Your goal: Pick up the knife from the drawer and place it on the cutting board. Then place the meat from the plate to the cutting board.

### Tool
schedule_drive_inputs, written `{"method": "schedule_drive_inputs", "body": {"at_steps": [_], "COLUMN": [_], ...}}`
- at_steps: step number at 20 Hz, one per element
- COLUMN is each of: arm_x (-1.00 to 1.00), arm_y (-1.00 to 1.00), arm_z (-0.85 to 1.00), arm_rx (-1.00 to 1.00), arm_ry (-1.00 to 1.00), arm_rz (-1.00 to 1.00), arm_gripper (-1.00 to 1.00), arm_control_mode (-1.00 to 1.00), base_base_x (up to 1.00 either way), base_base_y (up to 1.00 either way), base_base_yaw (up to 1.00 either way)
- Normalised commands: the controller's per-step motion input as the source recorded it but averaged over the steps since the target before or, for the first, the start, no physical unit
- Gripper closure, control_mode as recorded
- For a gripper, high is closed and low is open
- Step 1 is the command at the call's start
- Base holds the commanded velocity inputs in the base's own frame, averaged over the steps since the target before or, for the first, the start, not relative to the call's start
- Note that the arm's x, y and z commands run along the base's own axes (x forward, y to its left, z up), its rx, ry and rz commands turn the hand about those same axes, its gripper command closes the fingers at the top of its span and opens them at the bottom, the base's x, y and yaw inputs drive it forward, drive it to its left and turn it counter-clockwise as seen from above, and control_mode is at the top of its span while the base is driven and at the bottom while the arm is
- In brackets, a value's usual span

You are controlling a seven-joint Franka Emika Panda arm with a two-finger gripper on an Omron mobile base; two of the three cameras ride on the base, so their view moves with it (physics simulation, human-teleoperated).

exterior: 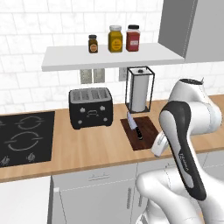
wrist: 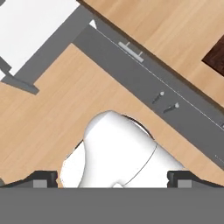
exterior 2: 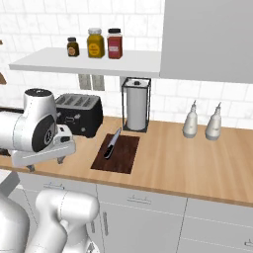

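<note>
Released and spread wide, the tool (wrist: 112,179) is hanging off the surface's (exterior: 87,148) front edge; the knife (exterior: 135,127) is lying on the cutting board (exterior 2: 118,154).

A white-tiled wall (exterior 2: 39,29) backs a kitchen where a wooden countertop (exterior 2: 197,163) runs above grey cabinet fronts (exterior 2: 143,222). A white shelf (exterior: 109,59) carries three jars (exterior: 115,39) beside a grey wall cabinet (exterior 2: 207,39). A black toaster (exterior: 91,107), a paper-towel holder (exterior: 140,89), a black hob (exterior: 26,138) and two white bottles (exterior 2: 202,121) line the surface.
</note>
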Motion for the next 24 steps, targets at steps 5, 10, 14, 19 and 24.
{"method": "schedule_drive_inputs", "body": {"at_steps": [5,10,14,19,24], "arm_x": [-0.08,0.0,0.0,0.0,0.0], "arm_y": [0.03,0.0,0.0,0.0,0.0], "arm_z": [0.0,0.0,0.0,0.0,0.0], "arm_rx": [0.0,0.0,0.0,0.0,0.0], "arm_ry": [0.0,0.0,0.0,0.0,0.0], "arm_rz": [-0.03,0.0,0.0,0.0,0.0], "arm_gripper": [-1.0,-1.0,-1.0,-1.0,-1.0], "arm_control_mode": [1.0,1.0,1.0,1.0,1.0], "base_base_x": [-0.03,-0.2,-0.84,-0.89,-0.19], "base_base_y": [0.0,-0.01,-0.04,0.07,0.14], "base_base_yaw": [-0.02,-0.04,0.02,0.16,0.31]}}
